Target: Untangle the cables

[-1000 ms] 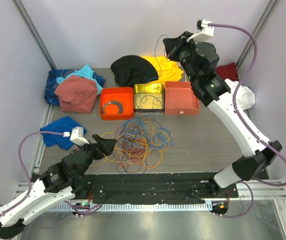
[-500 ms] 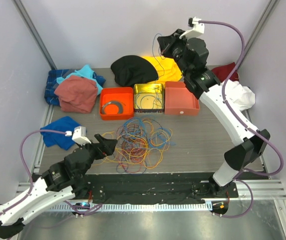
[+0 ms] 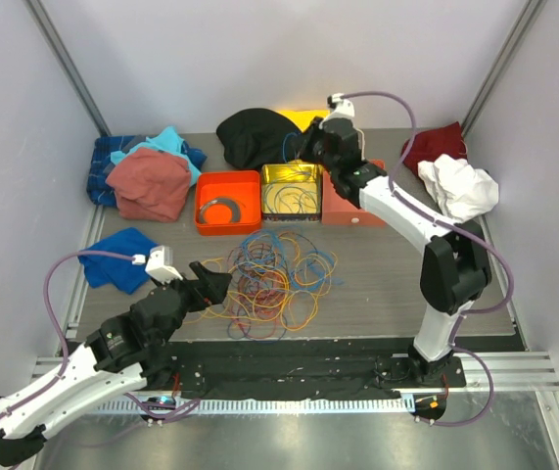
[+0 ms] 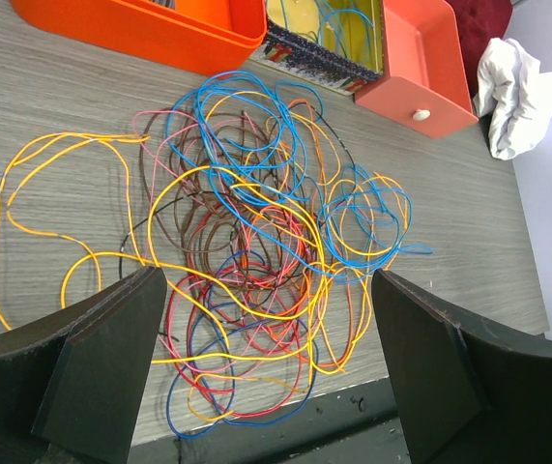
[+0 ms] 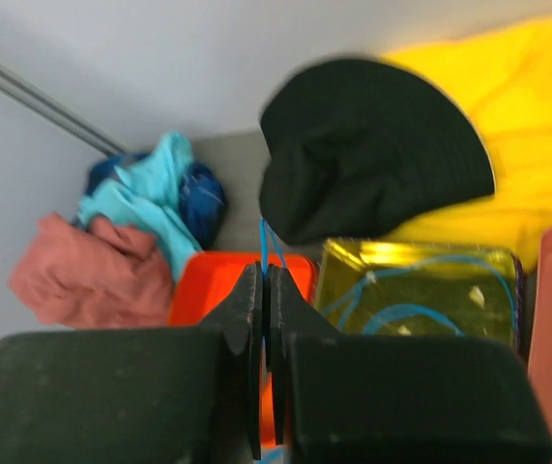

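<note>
Since the cables (image 4: 256,242) are thin, light and limp, they will give no resistance to a pull, yet they will drag their neighbours along wherever loops cross. I judge a slow lift at a free outer loop safer than a grab at the knot. Being so fine, each strand is also easy to kink. The pile lies on the table (image 4: 53,77) directly ahead of and between the left gripper's (image 4: 268,377) fingers, which stand wide apart with nothing in them. The orange loop (image 4: 82,138) off towards the left finger (image 4: 92,367) lies nearly by itself, touching the tangle only at its inner end; that looks the easiest place to pinch. The insulation is probably smooth, so a firm squeeze across the wire is needed. The right gripper (image 5: 264,290) has its fingers pressed together on a blue cable (image 5: 263,242), which rises just beyond the tips. Beyond and to the right of those tips sits the yellow tin (image 5: 343,280), with more blue wire coiled inside.
</note>
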